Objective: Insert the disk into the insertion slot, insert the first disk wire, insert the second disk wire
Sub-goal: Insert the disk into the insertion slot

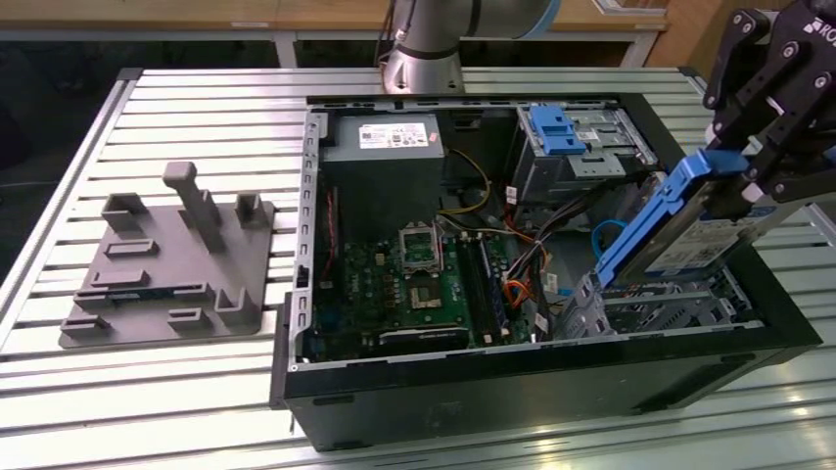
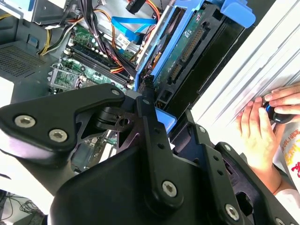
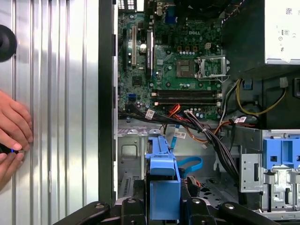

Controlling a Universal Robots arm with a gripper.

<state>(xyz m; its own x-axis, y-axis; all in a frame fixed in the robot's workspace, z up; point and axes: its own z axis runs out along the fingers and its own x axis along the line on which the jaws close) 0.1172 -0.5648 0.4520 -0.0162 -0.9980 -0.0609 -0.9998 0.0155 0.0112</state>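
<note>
Slatted metal table (image 1: 170,98), with an open black case (image 1: 523,392) lying on its side on it. Nearest in the exterior view is the case's bottom wall. Just behind it, toward the exterior view's right, sits the slot (image 1: 667,304), a perforated silver cage. The disk (image 1: 673,230) stands above the slot, steeply tilted, label showing, blue rail along its upper edge. Its lower end is down at the slot's mouth, not yet seated; contact with the cage cannot be told. The gripper (image 1: 747,171) holds the disk's upper end, fingers (image 2: 151,131) pinching the blue carrier from both sides. Mid-case: green board (image 1: 411,274), with loose cables (image 1: 523,264) between it and the slot. A grey plate (image 1: 163,264) with upright posts lies beside the case, at the exterior view's left. Farther back: power supply (image 1: 392,137) and a grey bay (image 1: 601,147) bearing a blue latch (image 1: 555,127). The arm (image 1: 425,49) rises beyond the case. In both wrist views a person's hand (image 3: 14,126) rests on the slats beside the case, fingertips on a small dark object (image 2: 274,112).
</note>
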